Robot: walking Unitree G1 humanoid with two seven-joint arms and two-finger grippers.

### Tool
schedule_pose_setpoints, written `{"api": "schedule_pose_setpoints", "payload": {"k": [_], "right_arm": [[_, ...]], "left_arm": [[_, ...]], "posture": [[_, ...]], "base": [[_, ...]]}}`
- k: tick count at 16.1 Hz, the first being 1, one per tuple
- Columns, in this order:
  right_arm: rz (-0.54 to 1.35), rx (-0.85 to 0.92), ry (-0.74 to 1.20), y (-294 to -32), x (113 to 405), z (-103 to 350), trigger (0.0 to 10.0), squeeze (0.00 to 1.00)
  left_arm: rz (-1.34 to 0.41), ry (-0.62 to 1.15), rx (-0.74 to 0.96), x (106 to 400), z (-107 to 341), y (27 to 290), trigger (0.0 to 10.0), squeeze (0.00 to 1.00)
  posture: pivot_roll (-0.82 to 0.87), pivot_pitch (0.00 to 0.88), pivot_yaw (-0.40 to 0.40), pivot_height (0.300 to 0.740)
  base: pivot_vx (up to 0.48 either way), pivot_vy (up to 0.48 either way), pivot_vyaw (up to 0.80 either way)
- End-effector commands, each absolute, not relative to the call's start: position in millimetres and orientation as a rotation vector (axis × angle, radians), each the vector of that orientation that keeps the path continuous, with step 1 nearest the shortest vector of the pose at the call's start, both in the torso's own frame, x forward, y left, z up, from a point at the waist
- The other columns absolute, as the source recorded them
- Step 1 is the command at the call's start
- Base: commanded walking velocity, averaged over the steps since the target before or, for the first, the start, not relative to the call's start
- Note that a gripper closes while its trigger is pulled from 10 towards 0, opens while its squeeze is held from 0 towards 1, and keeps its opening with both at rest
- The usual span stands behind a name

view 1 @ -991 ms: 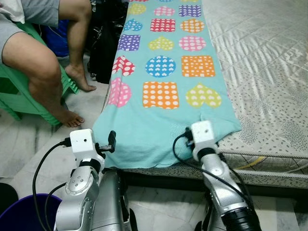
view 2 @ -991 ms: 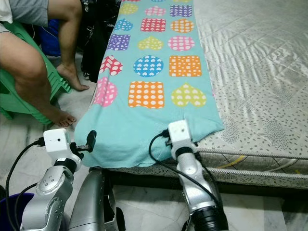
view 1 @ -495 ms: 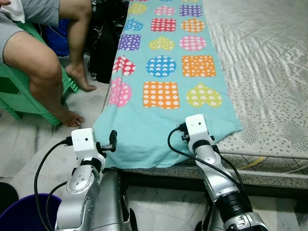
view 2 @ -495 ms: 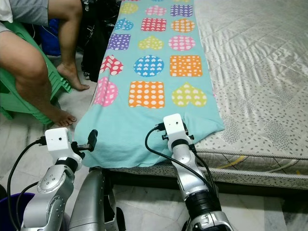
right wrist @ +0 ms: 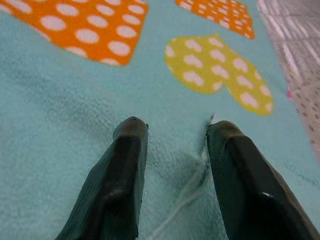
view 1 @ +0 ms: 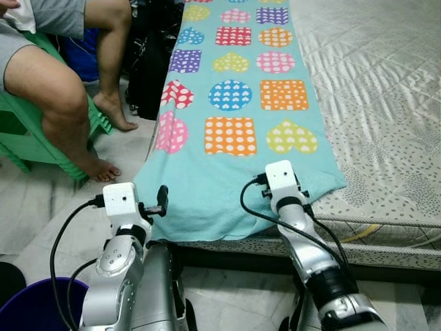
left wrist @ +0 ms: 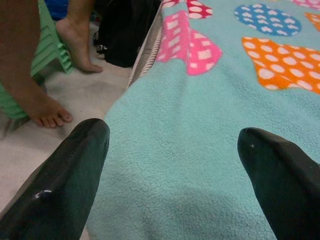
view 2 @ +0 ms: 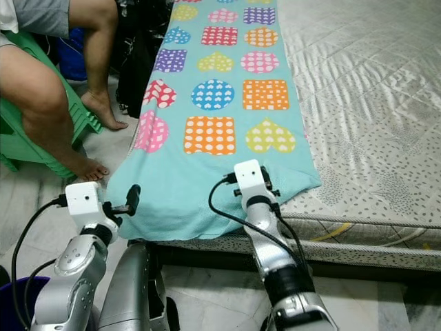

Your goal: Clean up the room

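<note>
A teal fleece blanket (view 1: 231, 131) with polka-dot hearts, squares and circles lies lengthwise along the left side of the mattress (view 1: 386, 103). Its near end hangs over the bed's front edge. My left gripper (left wrist: 175, 135) is open wide at the blanket's near left corner, level with the fabric, and its fingers (left wrist: 80, 165) hold nothing. My right gripper (right wrist: 175, 127) is open over the near right part of the blanket, just short of the yellow heart (right wrist: 220, 75). Its fingertips rest on or just above the fleece, with a small fold and a loose thread between them.
A person sits on a green plastic chair (view 1: 27, 148) at the left, bare feet (view 1: 103, 169) on the tiled floor. A black bag (view 1: 148, 62) stands between the chair and the bed. A purple bucket (view 1: 34, 307) is by my left side.
My right arm has shifted a little forward and to the left over the blanket's near end. The left arm has hardly moved.
</note>
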State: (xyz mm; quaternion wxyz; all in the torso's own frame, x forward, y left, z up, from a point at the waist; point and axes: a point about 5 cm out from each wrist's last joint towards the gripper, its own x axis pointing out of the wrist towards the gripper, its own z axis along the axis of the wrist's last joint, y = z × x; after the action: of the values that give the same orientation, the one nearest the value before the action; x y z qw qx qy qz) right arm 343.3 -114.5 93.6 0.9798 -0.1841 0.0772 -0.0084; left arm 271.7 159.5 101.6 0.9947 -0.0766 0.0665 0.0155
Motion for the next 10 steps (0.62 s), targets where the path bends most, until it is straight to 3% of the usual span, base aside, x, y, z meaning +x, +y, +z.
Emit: {"api": "schedule_pose_setpoints", "payload": {"k": [1, 8, 9, 10], "right_arm": [[-0.029, -0.349, 0.186, -116, 345, 89, 10.0, 0.0], [-0.13, -0.375, 0.242, -139, 358, 86, 10.0, 0.0], [-0.138, -0.375, 0.244, -142, 359, 86, 7.1, 0.0], [-0.144, -0.372, 0.25, -147, 358, 84, 3.1, 0.0]], "left_arm": [[0.04, 0.14, -0.145, 271, 100, 161, 10.0, 0.0], [0.043, 0.14, -0.145, 269, 100, 160, 10.0, 0.0], [0.044, 0.14, -0.144, 269, 100, 161, 10.0, 0.0], [0.047, 0.14, -0.145, 269, 100, 161, 10.0, 0.0]], "posture": [[0.0, 0.15, 0.055, 0.495], [0.0, 0.151, 0.053, 0.495], [0.0, 0.152, 0.052, 0.495], [0.0, 0.152, 0.05, 0.495]], "base": [[0.0, 0.0, 0.0], [0.0, 0.0, 0.0], [0.0, 0.0, 0.0], [0.0, 0.0, 0.0]]}}
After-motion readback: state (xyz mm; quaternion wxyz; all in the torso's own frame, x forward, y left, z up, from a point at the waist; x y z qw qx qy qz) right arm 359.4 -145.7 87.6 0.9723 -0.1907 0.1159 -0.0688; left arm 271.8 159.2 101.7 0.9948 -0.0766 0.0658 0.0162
